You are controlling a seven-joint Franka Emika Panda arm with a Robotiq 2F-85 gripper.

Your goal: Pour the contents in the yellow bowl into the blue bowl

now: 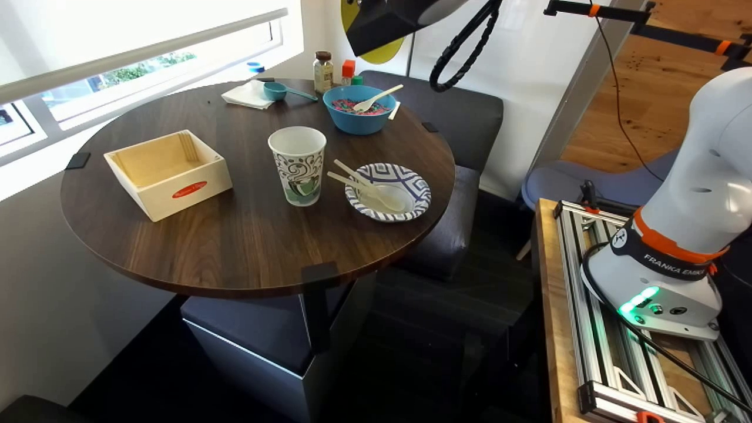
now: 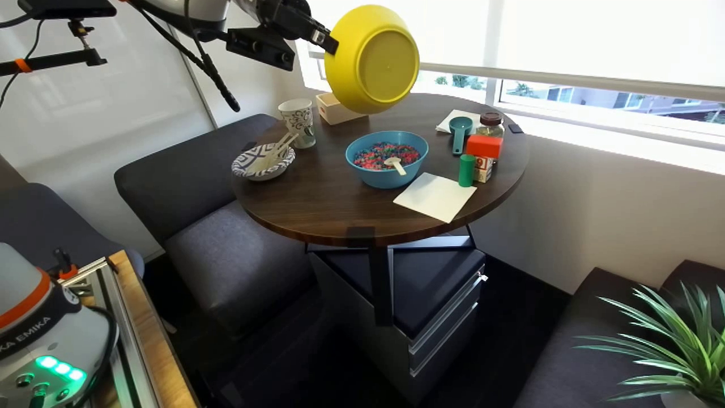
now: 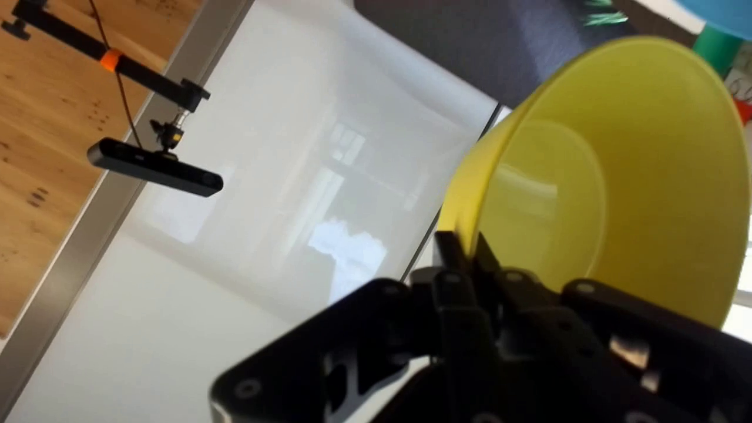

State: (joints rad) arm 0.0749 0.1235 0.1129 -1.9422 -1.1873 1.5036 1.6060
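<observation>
My gripper [image 2: 327,43] is shut on the rim of the yellow bowl [image 2: 371,56] and holds it in the air, tipped on its side, above the table. In the wrist view the fingertips [image 3: 470,244] pinch the rim of the yellow bowl [image 3: 670,176], and the inside that shows is bare. In an exterior view the yellow bowl [image 1: 385,51] is plain to see. The blue bowl [image 2: 385,179] stands upright on the table with pink and blue bits and a white spoon in it. It also shows in an exterior view [image 1: 359,124].
The round table [image 1: 252,247] carries a paper cup [image 1: 299,170], a patterned plate [image 1: 420,197] with chopsticks, a wooden box [image 1: 176,176], a teal scoop [image 2: 460,126], a spice jar [image 2: 490,126], a red-capped box [image 2: 484,147], a green bottle [image 2: 466,171] and a napkin [image 2: 435,197].
</observation>
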